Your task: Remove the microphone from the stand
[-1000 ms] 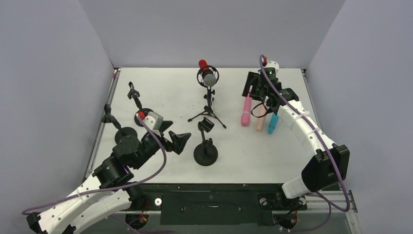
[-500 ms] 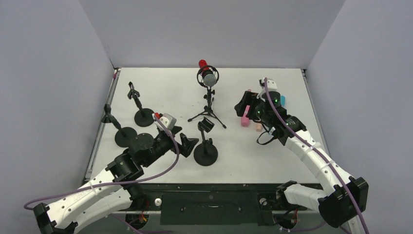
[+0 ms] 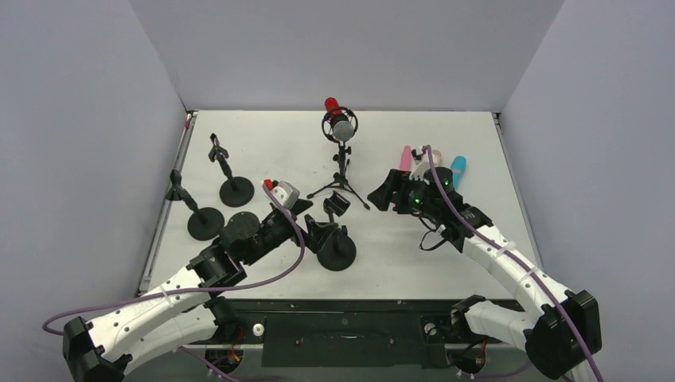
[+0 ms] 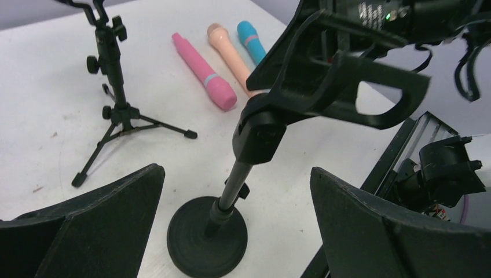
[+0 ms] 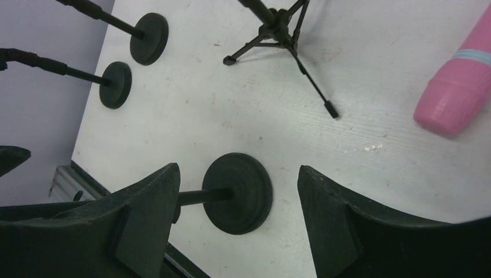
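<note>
At the back centre of the table (image 3: 263,143), the microphone (image 3: 341,126), black with a grey head and a red tail end, sits upright in the ring mount of a tripod (image 3: 342,181); neither gripper touches it. Nearer the arms, a round-base stand (image 3: 336,248) carries a clip (image 3: 335,204) at its top. Left gripper (image 3: 314,223) hangs just beside that stand with its fingers spread wide, holding nothing; its wrist view frames the pole between the two fingers, apart from both. Right gripper (image 3: 383,191) is likewise spread and holds nothing, hovering between the tripod's legs and three loose mics and facing the round-base stand, which shows between its fingers in its own wrist view. Those mics lie side by side on the right: pink mic (image 3: 405,157), peach mic (image 4: 228,49) and blue mic (image 3: 458,167). A back-left stand (image 3: 236,191) and a front-left stand (image 3: 205,224) stand near the left edge. Small white print (image 4: 370,10) beside a green light (image 4: 387,16) on the right arm, seen from the left wrist, is too small to read.
</note>
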